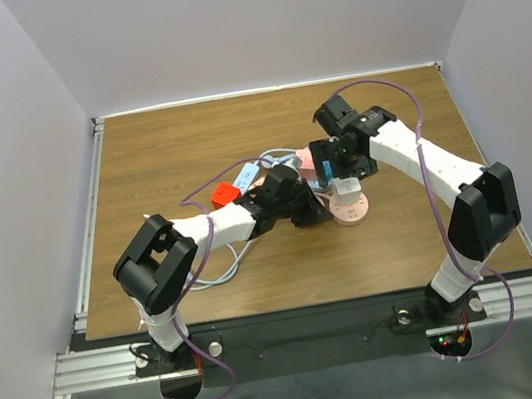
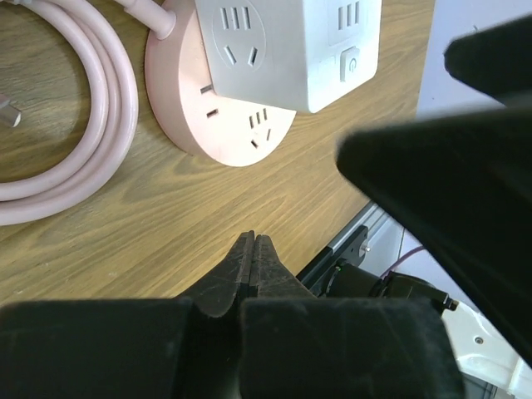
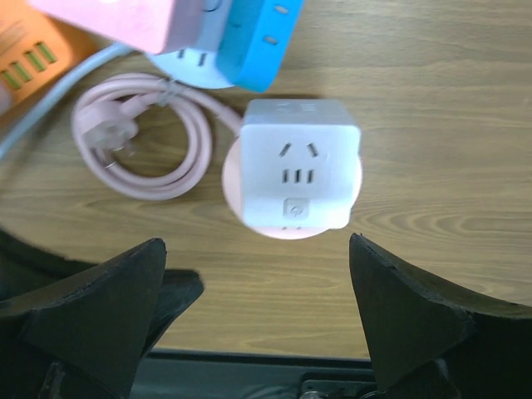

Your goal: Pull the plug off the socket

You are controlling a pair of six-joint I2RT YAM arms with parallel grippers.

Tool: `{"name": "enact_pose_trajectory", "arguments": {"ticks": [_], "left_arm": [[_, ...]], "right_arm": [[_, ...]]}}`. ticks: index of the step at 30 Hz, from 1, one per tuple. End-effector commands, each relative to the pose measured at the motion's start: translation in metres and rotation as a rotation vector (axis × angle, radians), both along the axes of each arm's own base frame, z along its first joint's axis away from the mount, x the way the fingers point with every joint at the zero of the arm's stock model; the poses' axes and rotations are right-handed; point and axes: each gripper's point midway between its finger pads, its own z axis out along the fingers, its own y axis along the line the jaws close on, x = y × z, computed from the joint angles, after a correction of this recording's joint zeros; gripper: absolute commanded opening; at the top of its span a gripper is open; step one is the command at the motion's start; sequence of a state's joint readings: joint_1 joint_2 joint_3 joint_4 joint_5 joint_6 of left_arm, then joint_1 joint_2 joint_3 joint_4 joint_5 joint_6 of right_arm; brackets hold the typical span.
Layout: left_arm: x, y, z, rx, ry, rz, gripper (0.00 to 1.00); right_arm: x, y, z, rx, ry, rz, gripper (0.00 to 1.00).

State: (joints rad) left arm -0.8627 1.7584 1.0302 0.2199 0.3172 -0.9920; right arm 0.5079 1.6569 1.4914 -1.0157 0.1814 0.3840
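Bolted at the near rail, 2 arms reach inward over the wooden table (image 1: 404,238), where the white cube plug (image 1: 347,187) sits on the round pink socket (image 1: 353,212) between them. From the left wrist, the left gripper (image 2: 253,249) shows its tips pressed together, empty, near the socket. From the right wrist, the right gripper (image 3: 256,249) is spread wide, framing the plug without touching it, and a coiled pink cord (image 3: 141,145) lies beside it.

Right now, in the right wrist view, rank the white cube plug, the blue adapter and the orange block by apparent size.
1. white cube plug
2. blue adapter
3. orange block, slightly smaller
The last two are cut off by the frame edge, so their order is unsure.
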Motion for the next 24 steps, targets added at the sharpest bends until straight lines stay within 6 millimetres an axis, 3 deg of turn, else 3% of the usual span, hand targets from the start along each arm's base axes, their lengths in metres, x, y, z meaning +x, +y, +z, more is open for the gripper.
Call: {"name": "enact_pose_trajectory", "arguments": {"ticks": [1,12,18,22,24], "left_arm": [[0.002,-0.005,0.020,-0.040,-0.042,-0.005,0.00],[-0.007,0.005,0.011,-0.034,-0.028,0.001,0.00],[-0.007,0.004,0.008,-0.031,-0.024,0.001,0.00],[-0.002,-0.003,0.010,-0.043,-0.024,0.005,0.00],[0.001,-0.007,0.013,-0.049,-0.030,-0.001,0.00]], "right_arm": [[0.017,-0.018,-0.010,-0.074,-0.012,-0.031,0.96],[0.026,-0.022,-0.046,-0.045,0.049,-0.038,0.95],[0.018,-0.008,-0.069,0.025,0.106,-0.006,0.91],[0.019,-0.004,-0.081,0.033,0.127,-0.003,0.78],[0.019,-0.003,-0.082,0.042,0.130,-0.016,0.65]]}}
